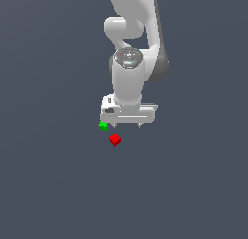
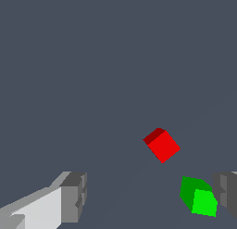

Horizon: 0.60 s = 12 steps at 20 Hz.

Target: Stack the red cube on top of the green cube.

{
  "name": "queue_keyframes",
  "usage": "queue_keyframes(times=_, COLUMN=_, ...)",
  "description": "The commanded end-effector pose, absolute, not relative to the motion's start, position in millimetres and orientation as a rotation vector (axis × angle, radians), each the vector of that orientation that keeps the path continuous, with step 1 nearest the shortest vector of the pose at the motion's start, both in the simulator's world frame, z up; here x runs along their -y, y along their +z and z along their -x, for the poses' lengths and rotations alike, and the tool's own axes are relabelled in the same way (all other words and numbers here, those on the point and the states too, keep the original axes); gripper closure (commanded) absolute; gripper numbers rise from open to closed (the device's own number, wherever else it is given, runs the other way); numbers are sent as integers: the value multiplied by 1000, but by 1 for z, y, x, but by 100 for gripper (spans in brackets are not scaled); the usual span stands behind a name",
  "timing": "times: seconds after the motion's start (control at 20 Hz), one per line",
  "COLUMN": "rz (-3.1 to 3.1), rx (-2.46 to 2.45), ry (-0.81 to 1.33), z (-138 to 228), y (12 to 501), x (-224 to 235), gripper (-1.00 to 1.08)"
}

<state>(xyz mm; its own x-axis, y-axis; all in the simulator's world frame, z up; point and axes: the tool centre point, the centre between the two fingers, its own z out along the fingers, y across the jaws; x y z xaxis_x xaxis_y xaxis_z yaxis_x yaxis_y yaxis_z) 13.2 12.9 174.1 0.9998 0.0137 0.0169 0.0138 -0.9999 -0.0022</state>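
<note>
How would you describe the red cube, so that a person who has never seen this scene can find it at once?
Start in the exterior view at the white robot arm and go down to its gripper. Just below lie two tiny cubes on the grey floor. The red cube lies apart from the gripper in the open, while the green cube sits beside one of the fingers.

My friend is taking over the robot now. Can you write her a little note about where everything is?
Gripper: open, holding nothing, hanging above the floor.
Red cube: on the floor by itself, not between the fingers.
Green cube: on the floor, apart from the red cube, close beside one finger; whether they touch can't be told.
Done: nothing stacked, nothing picked up.
Left: move over the red cube, grab it, lift it, set it on top of the green cube, let go.
</note>
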Motion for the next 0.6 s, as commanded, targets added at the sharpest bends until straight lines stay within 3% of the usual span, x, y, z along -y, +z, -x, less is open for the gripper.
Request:
queue_keyframes(times=0.0, rz=3139, rx=22, ry=-27, z=-13, y=174, x=-13, gripper=-92)
queue_keyframes(times=0.55, rz=3136, rx=138, ry=-24, z=-10, y=163, x=-7, gripper=-92)
